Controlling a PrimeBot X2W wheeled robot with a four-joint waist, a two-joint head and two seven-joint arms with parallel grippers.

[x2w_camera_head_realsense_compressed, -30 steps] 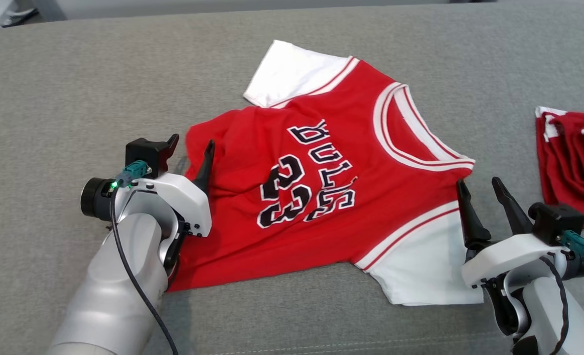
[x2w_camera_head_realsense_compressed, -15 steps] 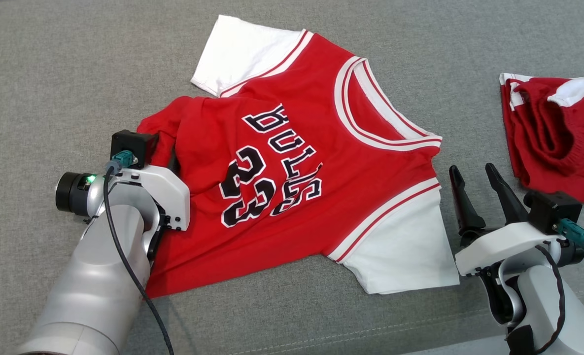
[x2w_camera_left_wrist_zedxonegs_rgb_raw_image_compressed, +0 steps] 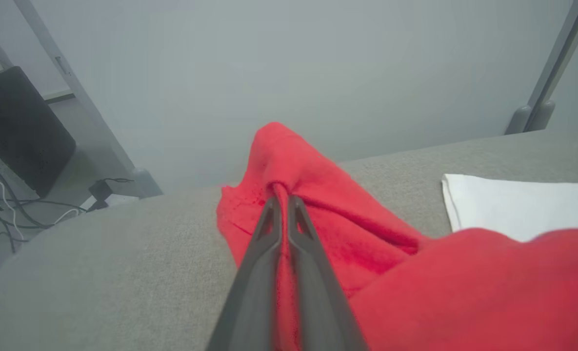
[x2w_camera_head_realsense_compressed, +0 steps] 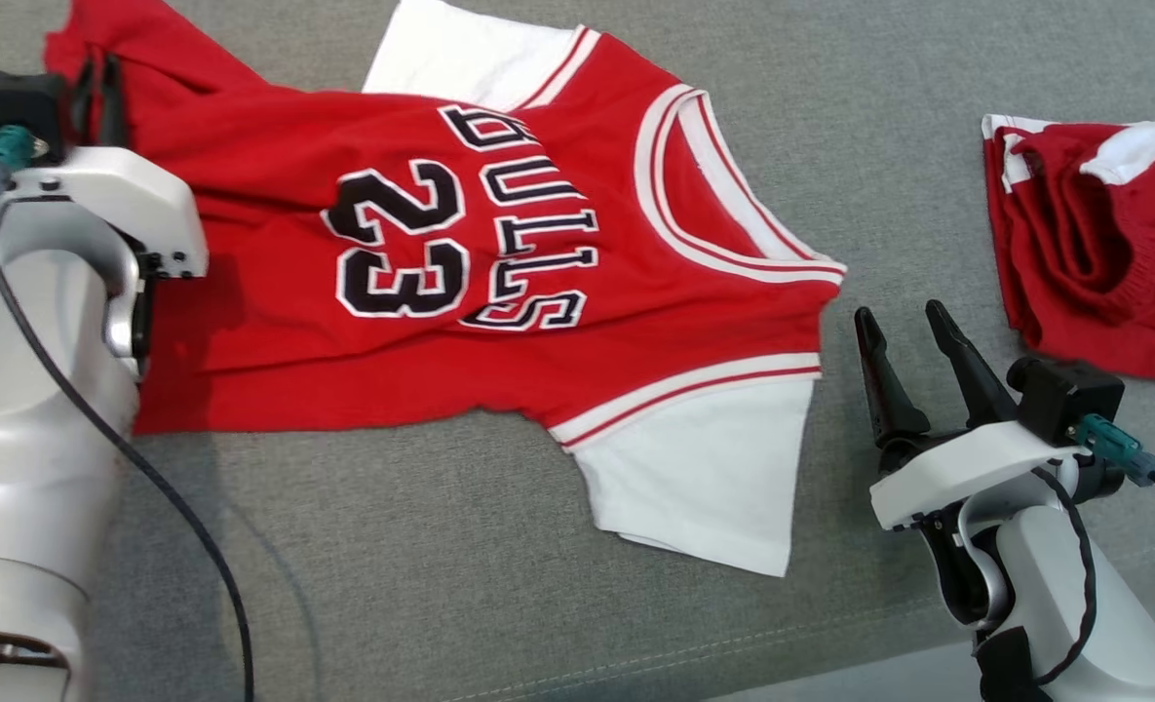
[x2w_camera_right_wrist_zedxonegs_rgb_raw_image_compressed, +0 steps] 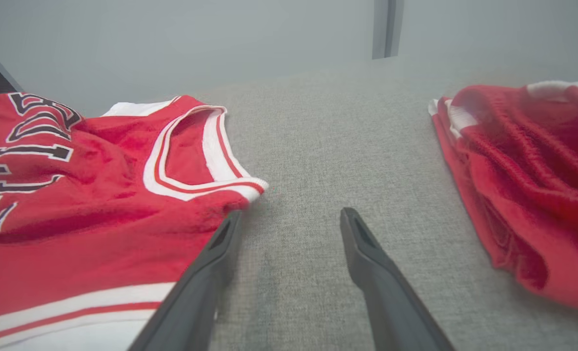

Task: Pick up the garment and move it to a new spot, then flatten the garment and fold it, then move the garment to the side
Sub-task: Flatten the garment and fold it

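The garment [x2w_camera_head_realsense_compressed: 499,322] is a red jersey with white sleeves, black "BULLS 23" lettering and a white-trimmed collar, spread across the grey surface. My left gripper [x2w_camera_head_realsense_compressed: 97,83] at the upper left is shut on a bunched corner of the garment's hem [x2w_camera_left_wrist_zedxonegs_rgb_raw_image_compressed: 289,165], which rises in a red peak past the fingertips [x2w_camera_left_wrist_zedxonegs_rgb_raw_image_compressed: 274,207]. My right gripper [x2w_camera_head_realsense_compressed: 904,327] stands open just right of the garment's near shoulder, with bare grey fabric between its fingers [x2w_camera_right_wrist_zedxonegs_rgb_raw_image_compressed: 220,243]. The collar [x2w_camera_right_wrist_zedxonegs_rgb_raw_image_compressed: 191,151] lies ahead and left of that gripper.
A second red and white cloth [x2w_camera_head_realsense_compressed: 1094,263] lies crumpled at the right, also seen in the right wrist view as a red heap [x2w_camera_right_wrist_zedxonegs_rgb_raw_image_compressed: 528,185]. The grey cushioned surface [x2w_camera_head_realsense_compressed: 392,565] stretches wide in front. Cables and a dark box [x2w_camera_left_wrist_zedxonegs_rgb_raw_image_compressed: 20,141] sit beyond its far edge.
My left gripper closed on the garment's hem corner and pulled it up and to the left, stretching the red body out. The head view shifted as well. The right gripper stayed open.
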